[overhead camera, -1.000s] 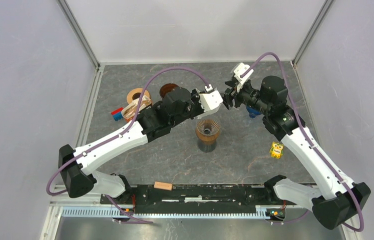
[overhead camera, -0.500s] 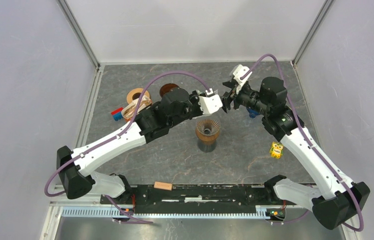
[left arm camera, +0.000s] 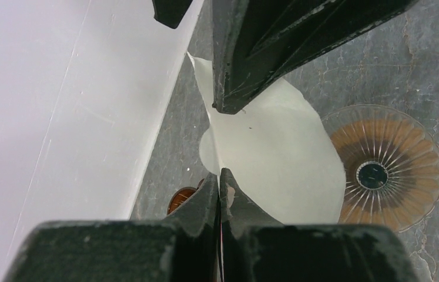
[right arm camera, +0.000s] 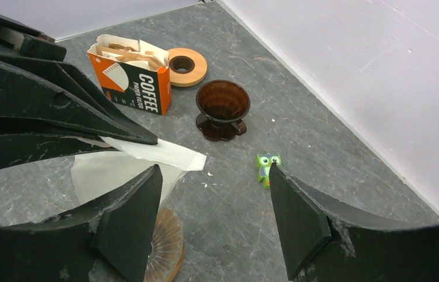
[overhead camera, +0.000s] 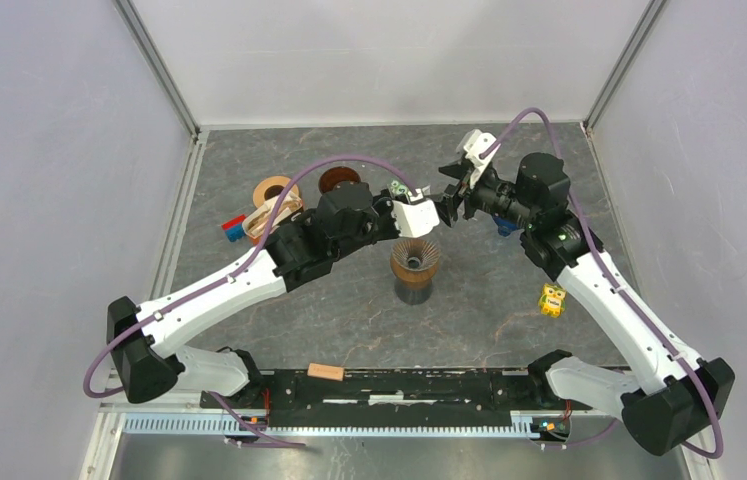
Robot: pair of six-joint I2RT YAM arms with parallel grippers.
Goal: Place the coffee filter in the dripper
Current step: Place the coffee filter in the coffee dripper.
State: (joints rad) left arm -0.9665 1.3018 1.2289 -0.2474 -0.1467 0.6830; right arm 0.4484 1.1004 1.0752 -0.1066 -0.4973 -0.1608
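Right now the left gripper (left arm camera: 220, 178) is pinched shut on the white paper coffee filter (left arm camera: 275, 158), holding it just above the ribbed glass dripper (overhead camera: 415, 262), which sits slightly to one side below it. The right gripper (right arm camera: 214, 194) gapes wide at the filter's edge, possibly touching it.

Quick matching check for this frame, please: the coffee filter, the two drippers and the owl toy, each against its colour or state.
1. coffee filter
2. mid-table dripper
3. rear dripper
4. owl toy

A. dark brown
B. green
C. pinched in the left gripper's jaws
D. clear, ribbed, empty

Pairs: 1-C, 2-D, 3-A, 4-B
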